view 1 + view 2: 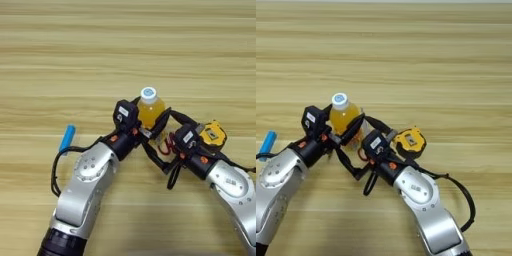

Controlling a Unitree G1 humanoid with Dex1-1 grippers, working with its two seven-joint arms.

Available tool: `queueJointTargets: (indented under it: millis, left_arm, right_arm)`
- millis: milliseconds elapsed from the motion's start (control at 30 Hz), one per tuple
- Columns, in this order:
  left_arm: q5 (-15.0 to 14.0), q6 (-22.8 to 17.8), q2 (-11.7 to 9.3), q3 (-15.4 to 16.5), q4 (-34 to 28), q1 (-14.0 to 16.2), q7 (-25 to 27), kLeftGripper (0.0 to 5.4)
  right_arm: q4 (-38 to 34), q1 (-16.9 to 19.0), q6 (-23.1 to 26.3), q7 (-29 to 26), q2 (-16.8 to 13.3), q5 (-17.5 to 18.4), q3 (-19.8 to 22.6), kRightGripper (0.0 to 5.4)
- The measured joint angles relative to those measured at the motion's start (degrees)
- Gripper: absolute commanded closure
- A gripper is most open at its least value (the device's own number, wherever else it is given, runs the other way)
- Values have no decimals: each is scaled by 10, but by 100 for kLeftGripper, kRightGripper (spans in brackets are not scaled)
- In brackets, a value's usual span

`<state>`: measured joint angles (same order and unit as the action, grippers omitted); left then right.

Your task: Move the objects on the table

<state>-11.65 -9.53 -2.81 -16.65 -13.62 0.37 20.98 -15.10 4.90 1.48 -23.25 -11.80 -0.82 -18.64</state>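
The bottle (150, 111) stands upright mid-tabletop (125, 45), clasped at its belly by the left tool (144, 129). It is judged light, rigid and slick; a low grip is best. The right tool (172, 131) is spread wide beside the tape measure (212, 134).
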Motion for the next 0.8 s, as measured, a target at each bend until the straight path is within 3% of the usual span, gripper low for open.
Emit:
queueJointTargets:
  millis: [500, 800]
  left_arm:
    - [0, 0, 0, -23, -4, 8, -1, 190]
    - [0, 0, 0, -27, -4, 9, -2, 190]
  right_arm:
    - [32, -5, -9, 3, 6, -15, -10, 0]
    - [38, -6, -9, 6, 6, -19, -8, 109]
